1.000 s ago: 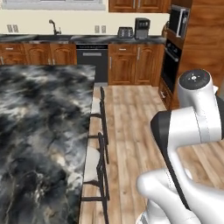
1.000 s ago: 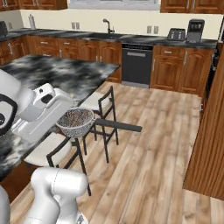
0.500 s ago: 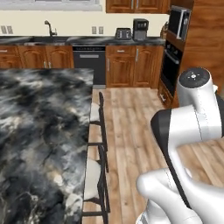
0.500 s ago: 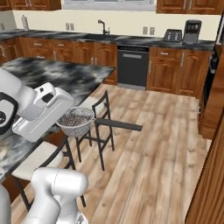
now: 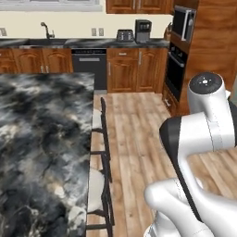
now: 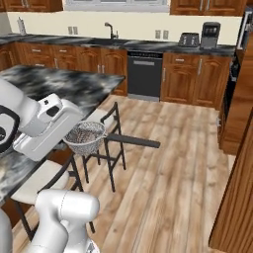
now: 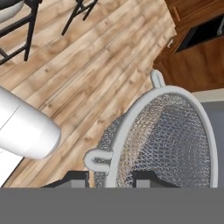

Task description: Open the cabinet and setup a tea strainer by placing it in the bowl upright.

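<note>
Round silver wire-mesh tea strainer (image 6: 85, 138) w/ metal rim, thin dark handle sticking out level, held in air beside dark marbled bench (image 6: 74, 89) edge. Hand (image 7: 110, 177) pinching its rim; fingertips mostly cut off at frame bottom.

In the hand view the tea strainer (image 7: 175, 140) is cut off at the bottom by the grey band along the picture's lower edge, so its mesh base and dark handle are out of sight there. The claw (image 7: 111, 178) shows just its two dark tips, and the strainer's rim covers the gap between them, so the contact itself is hidden. In the right base view the white hand hides the left edge of the strainer's basket. The cabinet (image 6: 237, 188) runs off the right edge of that view, handles and doors unseen. The table (image 5: 41, 152) is cut by the left and bottom edges of the left base view.
</note>
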